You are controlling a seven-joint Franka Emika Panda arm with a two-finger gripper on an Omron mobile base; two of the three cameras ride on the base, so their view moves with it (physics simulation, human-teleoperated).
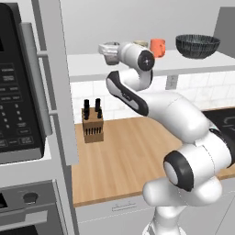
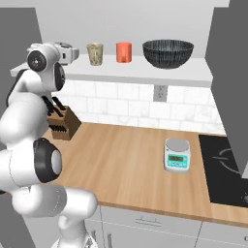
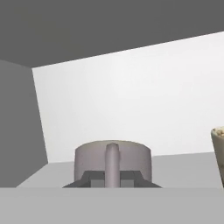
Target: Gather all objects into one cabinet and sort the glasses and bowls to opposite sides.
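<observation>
The cabinet (image 2: 145, 72) is holding all 4 task things on its white bottom board, so the gathering is looking done and only the sorting is in question. Going from largest to smallest, the bowl (image 2: 167, 52) is sitting at the right end, wide, shallow and dark with a fine speckle. It is probably the heaviest piece, rigid and breakable, with a smooth glaze that may slip; its rim is the likely place to pinch it, since the body is too wide for the fingers. It is looking empty.

The 3 mugs are standing to its left. The orange mug (image 2: 123, 52) is nearest the bowl but apart from it, the beige mug (image 2: 95, 54) is just beside that, and the grey mug (image 3: 112, 162) is at the far left, near the side wall. All 3 are likely light, stiff and fragile, best taken by the handle or the lip. From these angles their insides are not showing.

The gripper (image 3: 112, 180) is sitting at the grey mug with its fingers (image 3: 92, 177) drawn in narrow around the upright handle, apparently pinching it, and the mug is resting upright on the board.
</observation>
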